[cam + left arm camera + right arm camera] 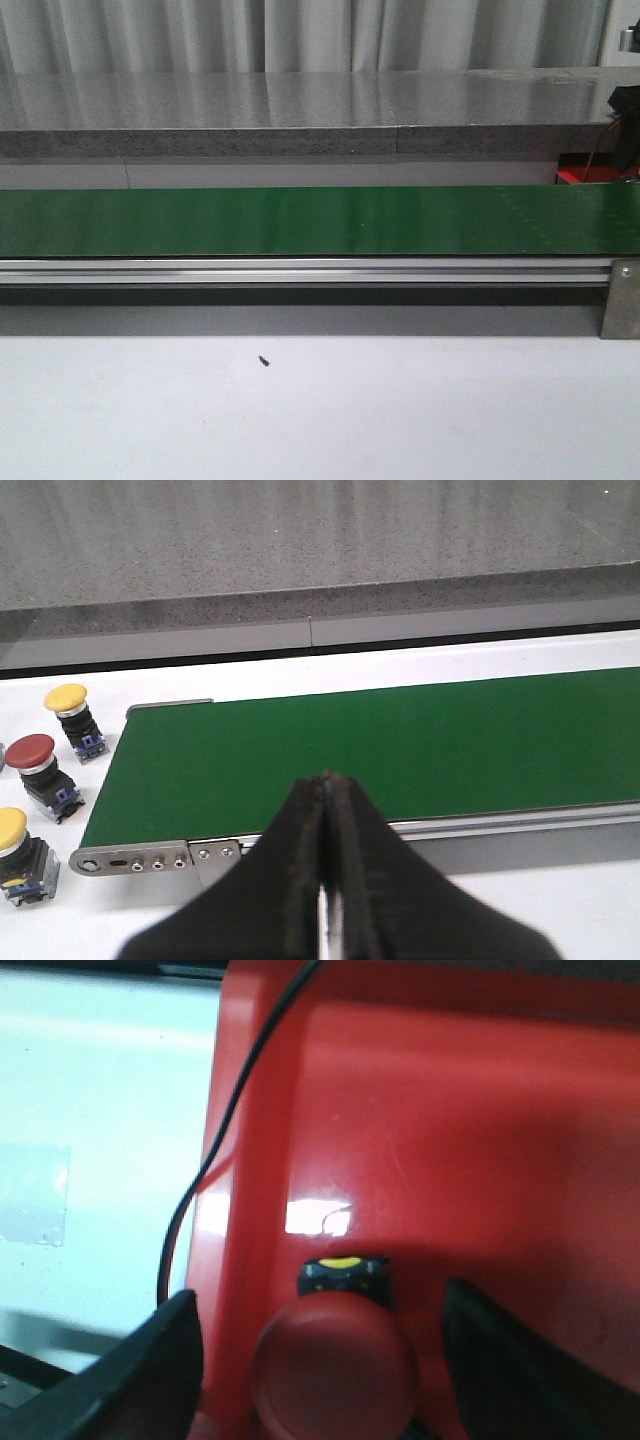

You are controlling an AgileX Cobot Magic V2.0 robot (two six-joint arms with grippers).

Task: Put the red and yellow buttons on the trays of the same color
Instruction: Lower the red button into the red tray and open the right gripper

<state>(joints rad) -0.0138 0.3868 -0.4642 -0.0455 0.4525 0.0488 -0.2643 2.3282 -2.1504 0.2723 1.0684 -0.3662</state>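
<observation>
I see a white tabletop (320, 420) carrying a green conveyor belt (320, 220) across it. Beside the belt's end stand two yellow buttons (70, 702) and a red button (32, 755); a small dark speck (264, 361) lies near me.

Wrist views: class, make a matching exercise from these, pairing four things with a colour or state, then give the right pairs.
Column one:
1. belt
2. tray
3. left gripper
4. right gripper

Column two:
A. open
B. red
C. shut
D. green

Pairs: 1-D, 2-B, 3-C, 4-A.

The right gripper's fingers stand apart on either side of a red button sitting in the tray. The left gripper's fingers are pressed together, holding nothing.
</observation>
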